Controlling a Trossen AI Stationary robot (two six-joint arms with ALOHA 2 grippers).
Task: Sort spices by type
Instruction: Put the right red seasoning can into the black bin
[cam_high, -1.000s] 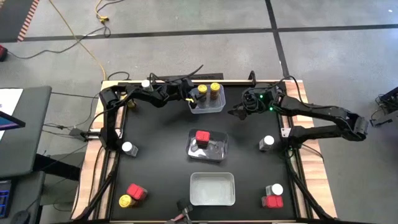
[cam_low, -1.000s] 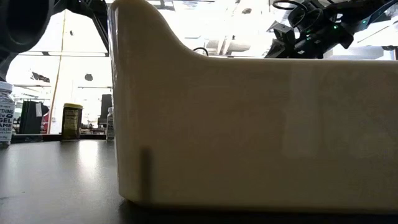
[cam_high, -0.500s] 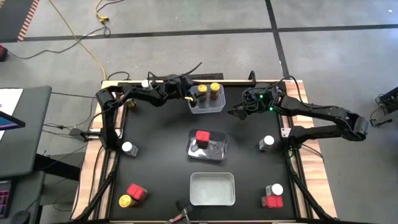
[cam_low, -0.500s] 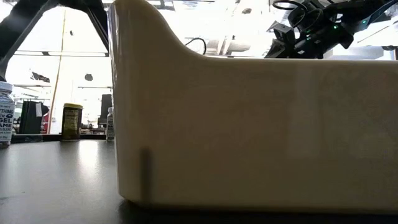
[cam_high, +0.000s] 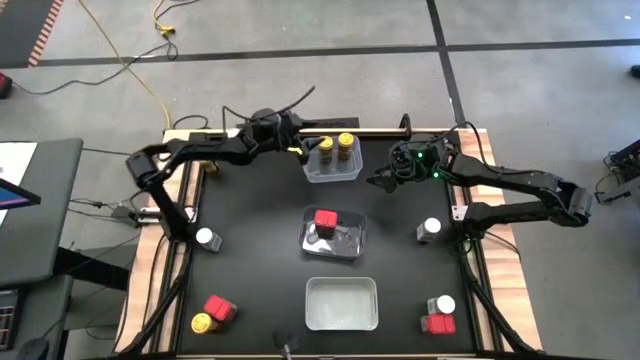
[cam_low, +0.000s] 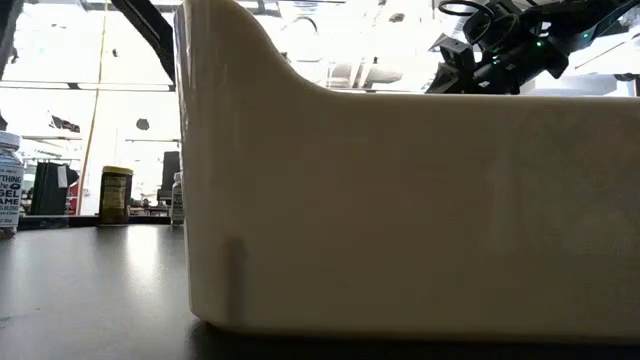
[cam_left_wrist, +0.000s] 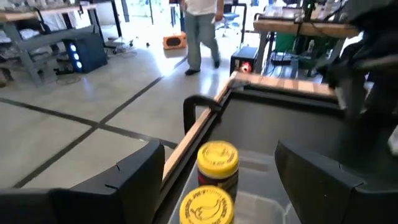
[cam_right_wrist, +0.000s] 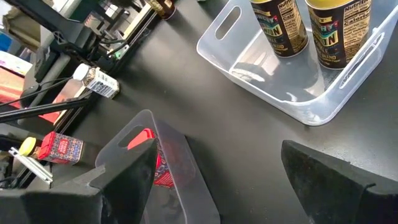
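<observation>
Two yellow-capped amber jars (cam_high: 335, 146) stand upright in the clear tub (cam_high: 332, 170) at the far edge; the left wrist view shows their yellow caps (cam_left_wrist: 217, 157) from above. My left gripper (cam_high: 298, 150) hangs open just left of and above that tub, touching nothing. My right gripper (cam_high: 376, 181) waits open to the right of the tub. A red tin (cam_high: 325, 220) sits in the middle tub (cam_high: 345, 243). The near tub (cam_high: 341, 303) holds nothing.
Loose on the black table: white-capped jars (cam_high: 206, 238), (cam_high: 431, 228), (cam_high: 444, 304), red tins (cam_high: 218, 308), (cam_high: 437, 323) and a yellow-capped jar (cam_high: 201, 323). The near tub's wall (cam_low: 400, 200) fills the low view. A person walks in the room beyond (cam_left_wrist: 200, 31).
My left gripper has risen from around the left jar in the far tub and drawn back a little toward the table's left edge, its fingers as wide apart as before. Both jars stay upright in the tub.
</observation>
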